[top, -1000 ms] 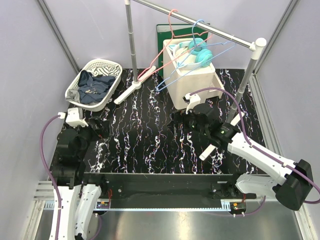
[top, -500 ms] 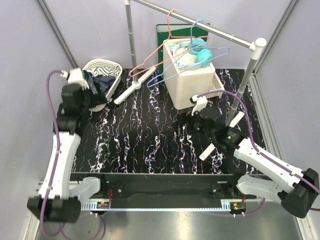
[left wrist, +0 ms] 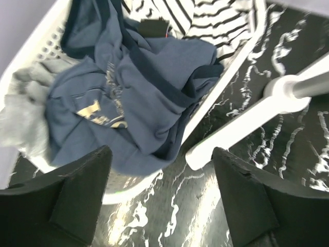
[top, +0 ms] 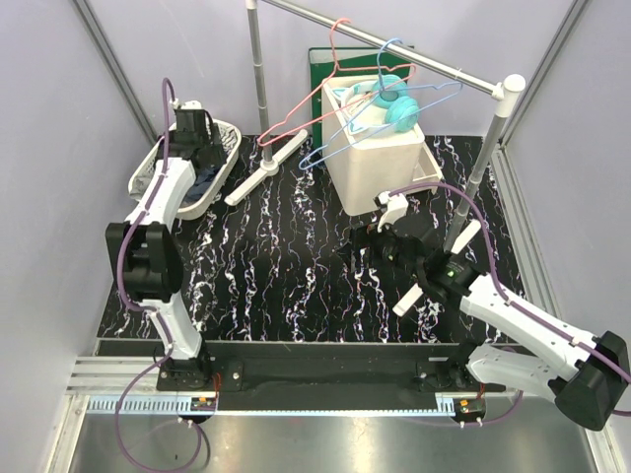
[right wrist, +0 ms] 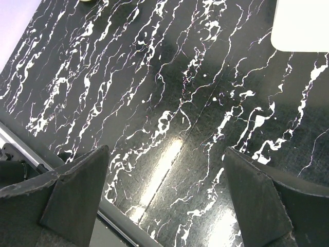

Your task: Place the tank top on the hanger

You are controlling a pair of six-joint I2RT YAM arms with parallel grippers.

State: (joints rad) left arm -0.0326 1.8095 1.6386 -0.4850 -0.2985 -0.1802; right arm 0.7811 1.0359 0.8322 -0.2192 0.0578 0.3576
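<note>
The black marbled table carried a clothes rail across its far side, with a white box beneath it. A white basket sat at the far left corner. The tank top lay crumpled in that basket, on top of the heap, with a grey cloth at its left and a striped cloth at the far end. The hanger hung from the rail in front of the box, well apart from the top, beside a pink-red hanger.

The left gripper hovered above the basket, its fingers spread wide and holding nothing. The right gripper hung over bare table at the right, equally wide and empty.

The step in hand looked like the first pick of the top from the basket. To do it well, the left claw should probably descend on the raised navy fold at the middle, away from the grey and striped cloth, so only one garment lifts. A grip near a strap or the neckline would make later threading easier. A small dark patch with a red edge at the far end may be the neck label, though the wrist view was too blurred to be sure. A straight, slow lift would help the cloth clear the rim.
</note>
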